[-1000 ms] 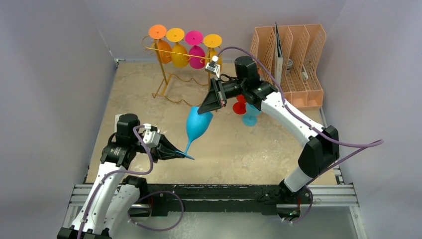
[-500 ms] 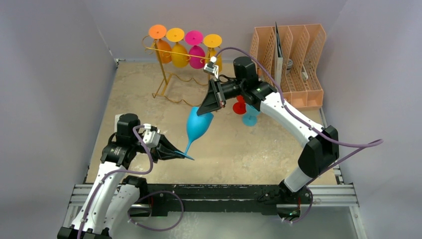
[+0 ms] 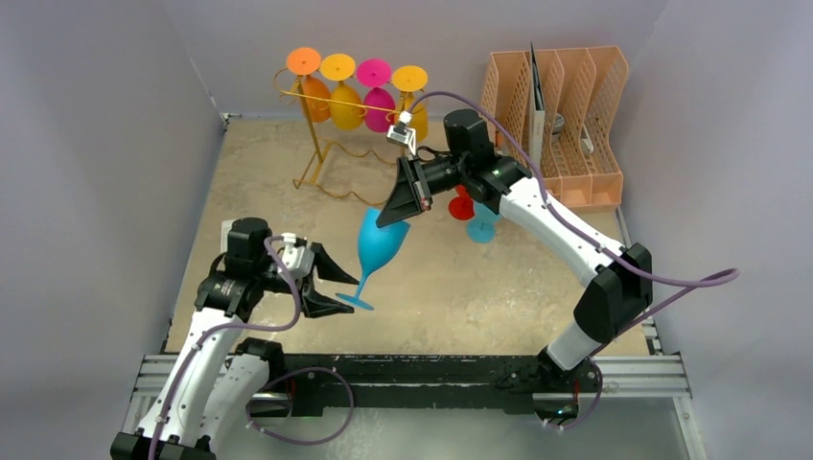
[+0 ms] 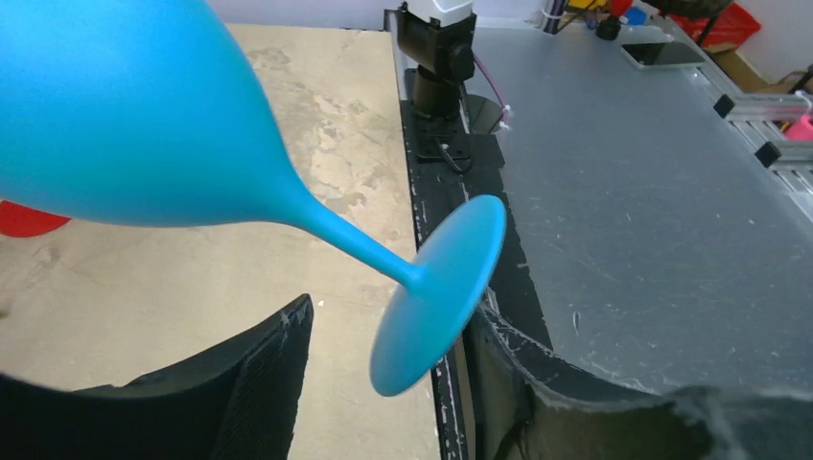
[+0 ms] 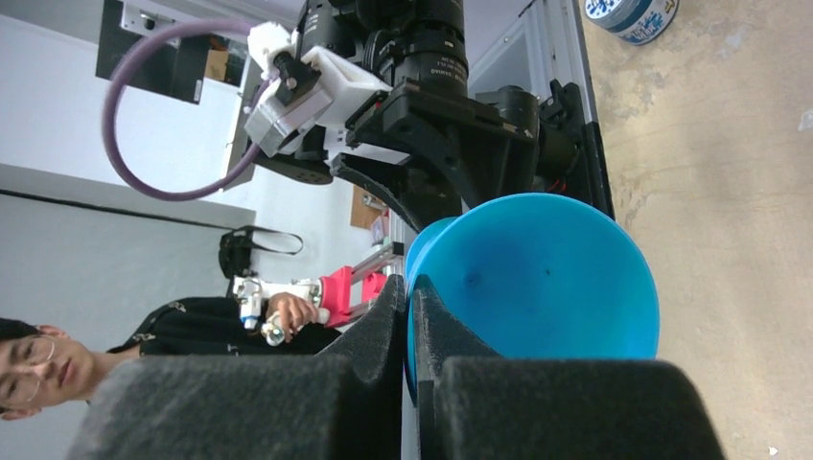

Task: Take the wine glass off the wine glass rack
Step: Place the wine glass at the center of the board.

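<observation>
As right jaws pinch the blue wine glass (image 3: 382,244), left jaws gape.

A peach lattice file organiser (image 3: 575,105) stands at the far right corner of the mottled beige worktop (image 3: 259,182), a dark sheet upright in one slot. In the right wrist view, a bespectacled onlooker (image 5: 177,324) in black appears beyond the worktop's edge.
</observation>
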`<act>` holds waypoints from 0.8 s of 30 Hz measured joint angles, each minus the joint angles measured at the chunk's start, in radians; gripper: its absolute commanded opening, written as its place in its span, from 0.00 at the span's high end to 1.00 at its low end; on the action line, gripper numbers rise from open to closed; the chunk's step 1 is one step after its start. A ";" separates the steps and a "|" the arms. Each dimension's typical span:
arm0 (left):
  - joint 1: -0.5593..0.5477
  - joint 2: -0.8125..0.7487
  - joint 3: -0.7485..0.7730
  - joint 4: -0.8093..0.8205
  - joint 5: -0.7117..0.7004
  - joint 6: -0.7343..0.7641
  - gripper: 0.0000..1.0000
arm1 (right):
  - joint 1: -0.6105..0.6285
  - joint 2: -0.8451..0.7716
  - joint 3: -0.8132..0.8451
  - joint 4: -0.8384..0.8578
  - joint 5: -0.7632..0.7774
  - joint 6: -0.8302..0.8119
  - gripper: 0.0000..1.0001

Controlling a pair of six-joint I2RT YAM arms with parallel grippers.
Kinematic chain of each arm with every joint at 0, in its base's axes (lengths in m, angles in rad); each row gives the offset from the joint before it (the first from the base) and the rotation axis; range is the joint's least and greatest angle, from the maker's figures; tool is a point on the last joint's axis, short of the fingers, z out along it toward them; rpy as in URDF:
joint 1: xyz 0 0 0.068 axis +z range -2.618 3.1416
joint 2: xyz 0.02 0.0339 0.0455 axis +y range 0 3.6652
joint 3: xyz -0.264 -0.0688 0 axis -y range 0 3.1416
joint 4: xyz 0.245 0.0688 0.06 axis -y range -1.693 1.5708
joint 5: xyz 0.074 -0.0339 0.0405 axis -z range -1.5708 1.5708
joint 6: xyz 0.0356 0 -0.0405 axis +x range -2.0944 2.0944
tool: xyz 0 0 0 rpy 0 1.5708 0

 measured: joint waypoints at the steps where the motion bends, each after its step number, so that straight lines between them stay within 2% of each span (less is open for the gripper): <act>1: 0.000 0.000 0.001 0.010 -0.015 -0.029 0.34 | 0.002 0.000 0.005 -0.017 0.008 -0.016 1.00; 7: 0.000 -0.020 0.006 0.041 -0.097 -0.100 0.23 | 0.008 0.000 0.010 -0.096 0.063 -0.088 1.00; 17: 0.000 -0.083 0.008 0.056 -0.182 -0.137 0.18 | 0.008 -0.011 0.007 -0.128 0.169 -0.156 1.00; 24: 0.000 -0.149 0.005 0.183 -0.257 -0.292 0.15 | 0.008 -0.092 -0.039 -0.159 0.304 -0.227 1.00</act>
